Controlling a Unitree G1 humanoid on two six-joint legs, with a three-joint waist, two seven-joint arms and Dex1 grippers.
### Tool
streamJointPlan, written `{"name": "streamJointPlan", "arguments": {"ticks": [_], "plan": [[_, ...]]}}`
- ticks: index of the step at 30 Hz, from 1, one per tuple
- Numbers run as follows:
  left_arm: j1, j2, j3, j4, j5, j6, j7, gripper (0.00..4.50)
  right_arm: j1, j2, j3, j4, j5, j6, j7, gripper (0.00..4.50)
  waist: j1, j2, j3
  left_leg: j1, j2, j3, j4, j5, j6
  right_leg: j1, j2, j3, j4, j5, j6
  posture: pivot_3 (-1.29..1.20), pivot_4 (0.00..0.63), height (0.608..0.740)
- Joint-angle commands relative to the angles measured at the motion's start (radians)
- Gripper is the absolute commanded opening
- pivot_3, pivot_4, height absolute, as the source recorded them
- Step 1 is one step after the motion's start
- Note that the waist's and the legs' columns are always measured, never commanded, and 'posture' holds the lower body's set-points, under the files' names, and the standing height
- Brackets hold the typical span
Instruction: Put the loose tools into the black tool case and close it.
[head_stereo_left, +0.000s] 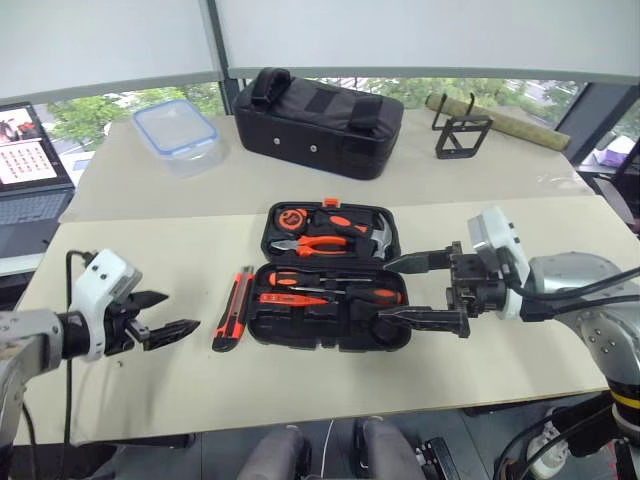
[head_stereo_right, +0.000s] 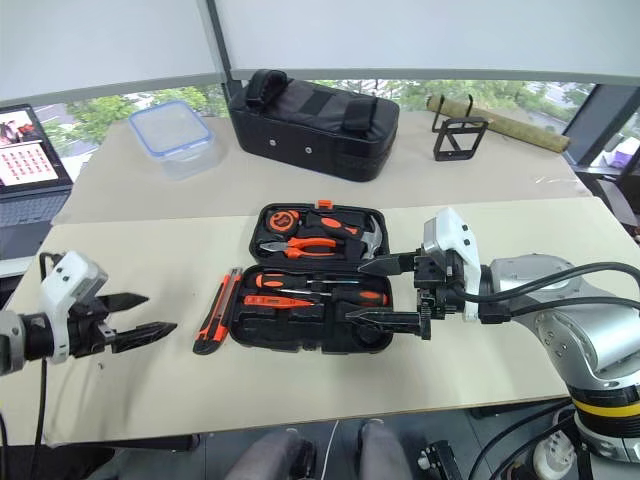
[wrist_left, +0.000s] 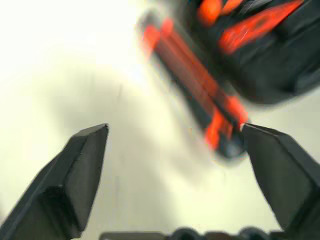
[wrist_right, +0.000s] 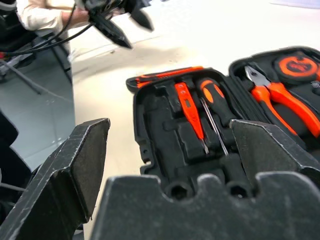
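Hovering over bare tabletop at the near left, the left gripper (head_stereo_left: 172, 313) has its two black fingers spread with nothing between them, aimed toward the utility knife. A laptop (head_stereo_left: 30, 165) stands at the far left edge, and a clear lidded container (head_stereo_left: 176, 128) rests on the far table to its right. The orange-and-black utility knife (head_stereo_left: 233, 310) lies on the cream table (head_stereo_left: 150, 390), just beside the left edge of the black tool case (head_stereo_left: 330, 275), outside it. The case lies open and flat near the middle of the table. Its far half holds a tape measure (head_stereo_left: 291, 218), orange-handled pliers (head_stereo_left: 325, 243) and a hammer (head_stereo_left: 372, 232). Its near half holds the slim red screwdriver (head_stereo_left: 292, 299) and a black-and-orange-handled screwdriver (head_stereo_left: 335, 279) in moulded slots; a further orange-tipped handle sits at the right end, too small to tell apart clearly. A larger black fabric bag (head_stereo_left: 318, 122) stands on the far table behind the case. The right gripper (head_stereo_left: 425, 292) hangs at the case's right edge with fingers spread wide, pinching nothing, one finger over the far half and one over the near half. A black wire stand (head_stereo_left: 461, 131) is at the far right.
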Motion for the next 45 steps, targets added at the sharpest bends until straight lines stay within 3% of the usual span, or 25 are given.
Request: {"name": "streamJointPlan", "arguments": {"ticks": [1,5,9,12,17,22,30,32,35,40,43,45], "plan": [[-0.131,-0.058,-0.069,-0.072,-0.037,0.177,0.132,4.46,-0.021,0.012,0.007,-0.008,-0.014,-0.032,0.019,4.5,0.011,0.0,0.0,0.001,0.0,0.0,0.0,0.0,0.0,0.001,0.0,0.0,0.0,0.0,0.0,0.0,0.15,0.722],[-0.232,-0.117,-0.182,-0.034,-0.032,0.256,0.229,4.46,-0.009,0.019,0.001,-0.022,-0.02,-0.034,0.011,4.5,0.006,-0.001,-0.001,0.0,-0.002,0.001,0.0,0.0,0.0,0.002,-0.001,0.0,0.002,0.001,0.001,0.0,0.15,0.722],[-0.322,-0.156,-0.341,0.109,0.033,0.202,0.336,4.46,0.027,0.022,-0.021,-0.05,-0.033,-0.039,-0.018,4.5,0.002,-0.001,-0.001,0.0,-0.001,0.001,-0.001,0.001,-0.002,0.0,-0.002,0.0,0.003,0.001,0.0,0.0,0.15,0.722],[-0.376,-0.189,-0.393,0.176,0.028,0.17,0.35,4.46,0.055,0.019,-0.041,-0.071,-0.02,-0.029,-0.037,4.5,-0.002,-0.001,-0.001,0.0,0.0,0.001,-0.002,0.002,-0.002,-0.001,-0.001,0.0,0.003,0.001,0.0,0.0,0.15,0.722],[-0.412,-0.168,-0.533,0.28,0.069,0.072,0.354,4.46,0.1,0.017,-0.067,-0.098,-0.012,-0.019,-0.068,4.5,0.006,0.0,-0.001,0.001,-0.001,0.001,-0.001,0.002,-0.003,0.0,-0.002,0.001,0.003,0.001,0.0,0.0,0.15,0.722],[-0.424,-0.151,-0.598,0.32,0.08,0.027,0.34,4.46,0.114,0.02,-0.084,-0.105,-0.005,-0.016,-0.095,4.5,0.015,0.003,-0.003,0.002,-0.001,0.001,-0.001,0.002,-0.003,0.002,-0.003,0.001,0.003,0.001,0.0,0.0,0.15,0.722],[-0.408,-0.069,-0.65,0.365,0.102,-0.029,0.296,1.74,0.13,0.014,-0.095,-0.118,-0.007,-0.019,-0.11,4.5,0.002,0.006,-0.005,0.005,0.0,0.001,-0.003,0.002,-0.003,0.003,-0.002,0.002,0.004,0.001,0.0,0.0,0.15,0.722],[-0.412,-0.035,-0.644,0.389,0.109,-0.06,0.278,1.56,0.137,0.01,-0.103,-0.124,-0.001,-0.015,-0.111,4.5,-0.004,0.007,-0.005,0.006,0.0,0.002,-0.004,0.002,-0.002,0.003,-0.002,0.003,0.004,0.001,0.0,0.0,0.15,0.722],[-0.441,0.054,-0.631,0.451,0.128,-0.14,0.214,1.55,0.152,-0.005,-0.12,-0.13,0.016,0.002,-0.107,4.5,-0.016,0.007,-0.005,0.005,0.0,0.002,-0.005,0.003,-0.001,0.002,-0.002,0.003,0.005,0.001,-0.001,0.0,0.15,0.722],[-0.539,0.213,-0.631,0.479,0.097,-0.491,-0.153,1.52,0.2,-0.062,-0.17,-0.144,0.096,0.07,-0.082,4.5,-0.02,0.004,-0.003,0.001,0.001,0.002,-0.005,0.004,-0.001,-0.004,-0.002,0.002,0.008,-0.001,-0.003,0.0,0.15,0.722],[-0.628,0.222,-0.676,0.478,0.081,-0.612,-0.347,1.52,0.229,-0.077,-0.182,-0.157,0.071,0.051,-0.088,4.5,-0.002,0.003,-0.003,-0.001,0.0,0.0,-0.003,0.004,-0.001,-0.002,-0.004,0.0,0.003,0.0,-0.003,0.0,0.15,0.722],[-0.725,0.17,-0.74,0.49,0.083,-0.616,-0.429,1.52,0.246,-0.079,-0.19,-0.161,0.062,0.044,-0.092,4.5,0.005,0.003,-0.003,-0.002,0.0,0.0,-0.002,0.003,0.0,0.0,-0.004,0.0,0.0,0.0,-0.002,0.0,0.15,0.722]]}}
